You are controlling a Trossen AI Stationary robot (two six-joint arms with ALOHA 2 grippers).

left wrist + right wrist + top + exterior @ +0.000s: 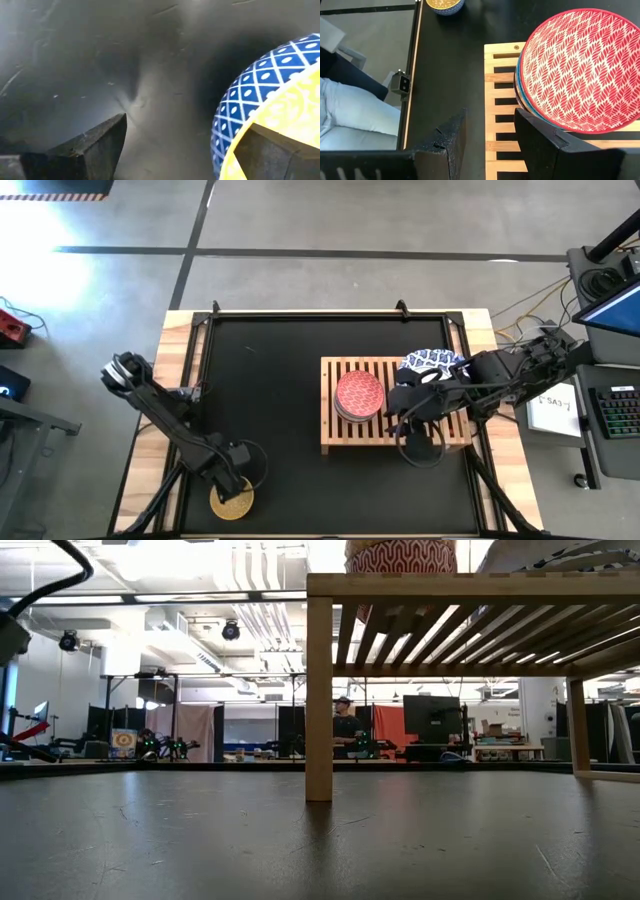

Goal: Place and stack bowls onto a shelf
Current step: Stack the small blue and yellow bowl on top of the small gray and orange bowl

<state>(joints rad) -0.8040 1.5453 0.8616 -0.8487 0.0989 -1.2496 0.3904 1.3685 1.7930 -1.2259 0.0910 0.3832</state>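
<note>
On the black table [270, 400], a light-wood shelf [345, 430] with a slatted top stands toward the right edge. A red bowl [360, 393] sits on the left part of the shelf top, nested on at least one other bowl whose rim shows beneath it; the right wrist view shows its white leaf pattern and a blue rim just under it. A white bowl with a blue patterned rim [432, 362] lies at the back right corner of the shelf, partly covered by the right arm. The right gripper [407, 408] hovers over the shelf just beside the red bowl, its fingers [451, 142] parted with only slats between them; it holds nothing. Near the front left corner of the table, a yellow bowl [231, 502] with a blue diamond-patterned outside rests on the table surface. The left gripper [236, 470] is at this bowl with its fingers spread wide; one finger [272, 152] lies against the bowl's yellow inside, the other [95, 145] stands apart from the bowl, which is not clamped. Seen from table height, the shelf leg [319, 700] stands on the table, and a person [345, 730] appears far behind in the room.
</note>
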